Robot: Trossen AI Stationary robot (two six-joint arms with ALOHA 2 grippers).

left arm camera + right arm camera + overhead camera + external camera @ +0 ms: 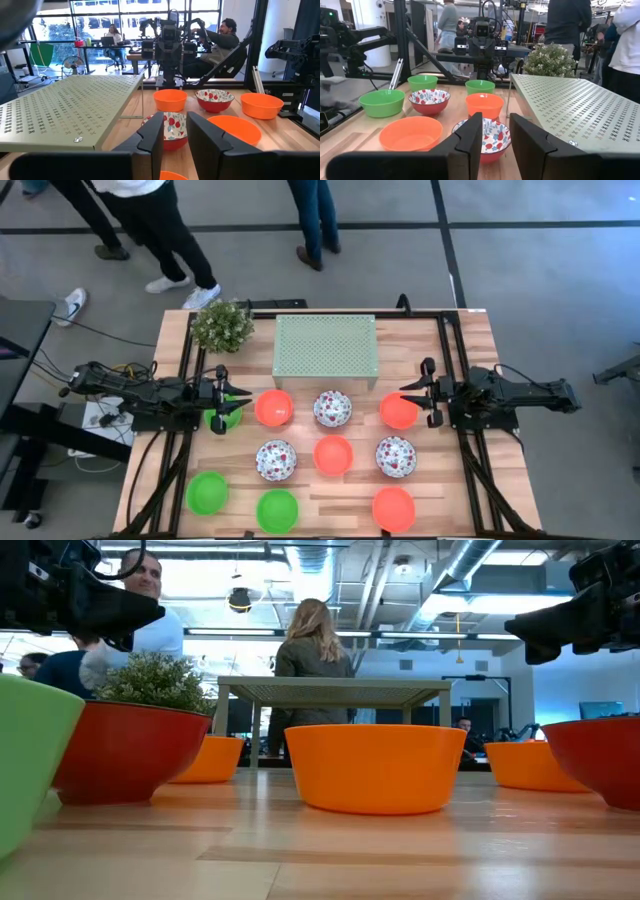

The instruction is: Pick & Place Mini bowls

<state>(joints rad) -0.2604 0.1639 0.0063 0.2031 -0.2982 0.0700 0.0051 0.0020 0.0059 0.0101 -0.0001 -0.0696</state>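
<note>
Your ten mini bowls sit rim-up on the table (445,470), spread in three loose rows in front of the perforated stand (325,346). Taking the table centre as the dial, the stand is at 12 o'clock and the small plant (222,325) at about 10.

Your left hand (221,400) hovers at 9 o'clock with its fingers apart, right over a green bowl (228,418). Your right hand (431,393) waits at 3 o'clock, also parted and empty, just beside an orange bowl (398,411).

Watch these risks:
- The bowls are shallow with sloped, smooth walls. I expect a pinch on the rim to slip or flip the bowl if you close off-centre.
- The next orange bowl (273,408) lies near the green one. A wide approach from the left could nudge it toward the floral bowl (332,408).
- The stand's front edge is close behind the back row. A high sweep there may clip it.
- Both arms reaching to the middle row, toward the central orange bowl (333,454), could cross paths.

As for heading, the bowls are round, so none has a long axis or a pointing direction. All open straight up, so any rim point serves equally.
</note>
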